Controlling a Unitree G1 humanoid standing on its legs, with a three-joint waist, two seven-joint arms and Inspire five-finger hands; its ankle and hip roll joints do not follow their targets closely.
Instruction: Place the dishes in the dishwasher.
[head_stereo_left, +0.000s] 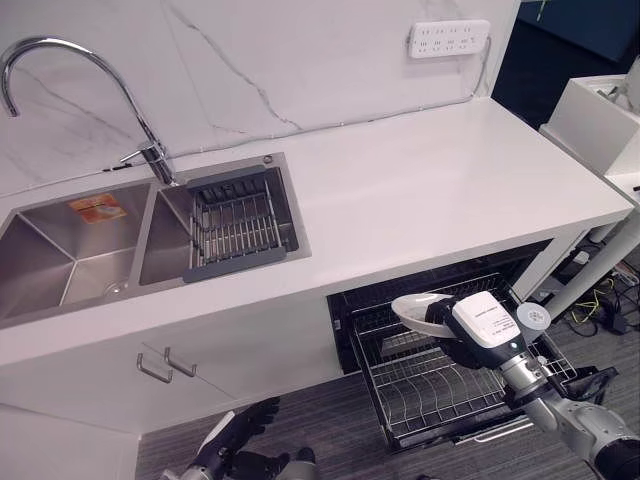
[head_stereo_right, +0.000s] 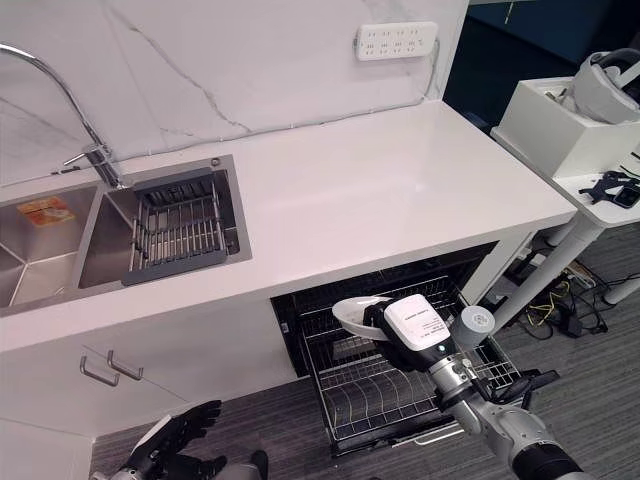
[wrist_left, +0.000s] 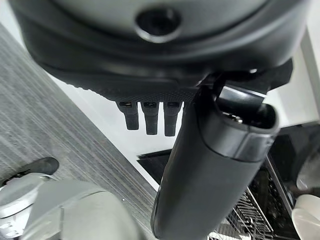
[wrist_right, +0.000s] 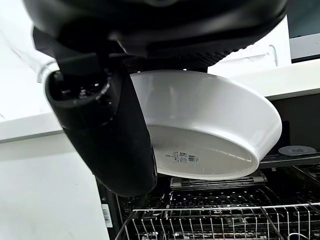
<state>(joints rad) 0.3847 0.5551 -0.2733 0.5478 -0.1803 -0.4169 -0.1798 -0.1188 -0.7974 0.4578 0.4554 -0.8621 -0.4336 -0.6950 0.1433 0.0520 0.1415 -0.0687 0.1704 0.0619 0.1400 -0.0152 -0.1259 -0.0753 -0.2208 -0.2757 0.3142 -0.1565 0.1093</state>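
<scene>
Right hand (head_stereo_left: 462, 330) grips bowl (head_stereo_left: 415, 309) above rack (head_stereo_left: 430, 395).

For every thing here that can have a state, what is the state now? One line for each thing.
Dishwasher: open.
Dishwasher rack: pulled out, a grey cup at its right side.
White bowl: held above the rack, tilted.
Right hand: shut on the bowl.
Left hand: low near the floor, fingers relaxed, holding nothing.
Faucet: no water running.
Sink drain basket: sitting in the right basin, without dishes.
Cabinet doors: closed.
</scene>
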